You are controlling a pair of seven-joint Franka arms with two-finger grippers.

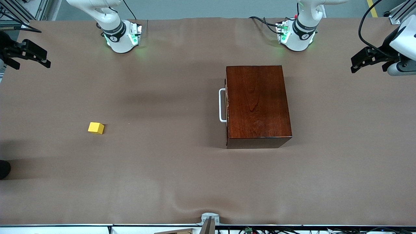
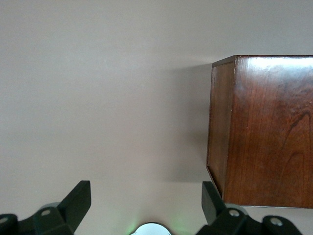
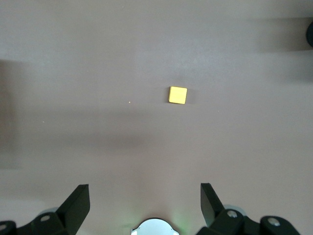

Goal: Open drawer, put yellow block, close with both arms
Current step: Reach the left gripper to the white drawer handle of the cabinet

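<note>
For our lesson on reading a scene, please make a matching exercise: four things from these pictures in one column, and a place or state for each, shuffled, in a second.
1. drawer
2. block
3. left gripper
4. right gripper

A. open, at the table's edge past the box
B. shut
C. on the cloth, toward the right arm's end
D. open, at the edge at the block's end

Pairs: 1-B, 2-C, 3-A, 4-D

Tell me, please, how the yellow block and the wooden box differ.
The yellow block is a small, plain, bright cube; the wooden box is far larger, glossy and dark reddish-brown. The box carries a white handle; the block has none. The block lies toward the right arm's end, the box toward the left arm's. Both rest on the table.
</note>
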